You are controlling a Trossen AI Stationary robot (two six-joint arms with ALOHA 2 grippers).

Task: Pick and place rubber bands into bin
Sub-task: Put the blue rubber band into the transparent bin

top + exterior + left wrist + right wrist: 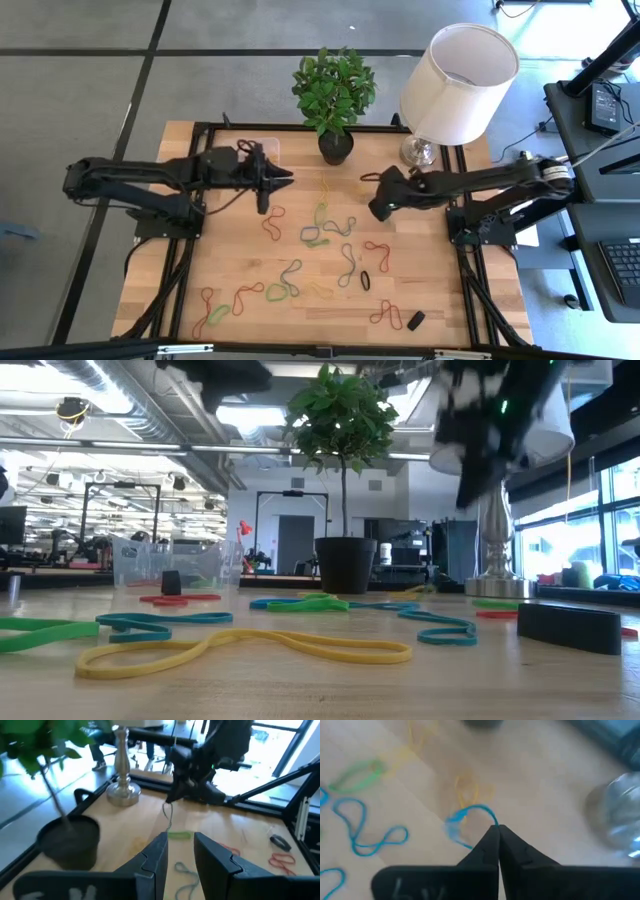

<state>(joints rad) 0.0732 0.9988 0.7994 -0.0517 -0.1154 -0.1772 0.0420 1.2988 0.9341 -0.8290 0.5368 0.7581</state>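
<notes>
Right claw [498,831] is pinched tight on a blue rubber band [470,815], the loop dangling above the worktop [440,290] near the plant pot [336,146]. Left claw [285,176] hangs partly parted, holding nothing, beside the clear bin [165,563]. More bands [318,225] lie scattered mid-worktop.

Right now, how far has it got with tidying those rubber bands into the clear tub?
Barely started. The bin shows no bands that I can make out. In hand: the right gripper is shut on a blue rubber band, lifted off the table. Left: many rubber bands remain scattered across the wood. The left gripper waits, open.
</notes>
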